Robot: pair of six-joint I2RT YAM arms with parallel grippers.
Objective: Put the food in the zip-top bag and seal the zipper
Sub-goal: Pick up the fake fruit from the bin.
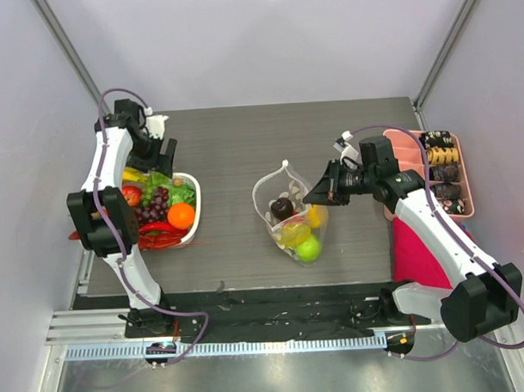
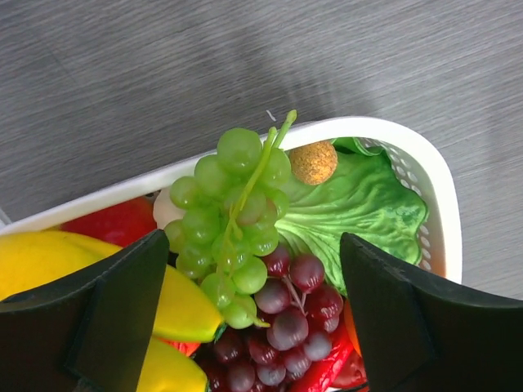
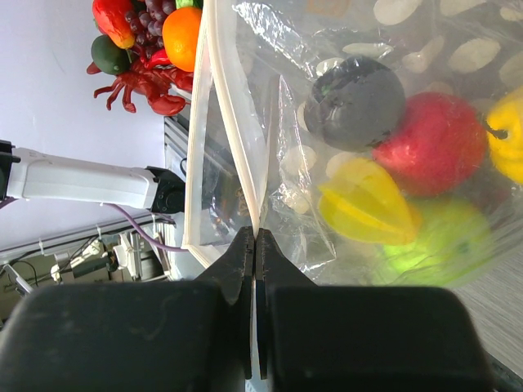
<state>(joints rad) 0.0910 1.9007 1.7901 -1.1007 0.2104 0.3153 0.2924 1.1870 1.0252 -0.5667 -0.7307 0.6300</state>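
On the middle of a grey wood-grain table (image 1: 243, 136) stands the zip-top bag (image 1: 267, 204), clear, soft and crinkled, printed with white dots, its mouth gaping. Bare tabletop lies all round it: a wide strip to the far edge, and another between it and a white slotted plastic basket (image 1: 195, 188) near the table's left edge. The right gripper (image 3: 255, 237) has its black jaws pressed together on the bag's mouth edge, where the zipper (image 3: 231, 122), a thin pale strip, runs down into the fingertips. Five pieces of food (image 1: 307, 249) show through the film: a dark round fruit (image 3: 355, 102), a glossy red fruit (image 3: 429, 143), a ridged yellow fruit (image 3: 368, 204), a green apple (image 3: 433, 245) and one more yellow piece (image 3: 507, 135), half cut off at the side. The left gripper (image 2: 255, 269) hangs over the basket with jaws wide apart, holding nothing. Below it lie one bunch of green grapes (image 2: 233, 212), one bunch of purple grapes (image 2: 286, 318), a crinkled green leaf (image 2: 359, 204), a small cork-brown ball (image 2: 314, 162), a smooth yellow fruit (image 2: 49, 257) and a red piece (image 2: 114, 222); an orange (image 1: 181, 214) sits at the basket's near side. A pink tray (image 1: 398, 144) of mostly dark rolled socks (image 1: 441, 160) lies along the right edge, apart from the bag.
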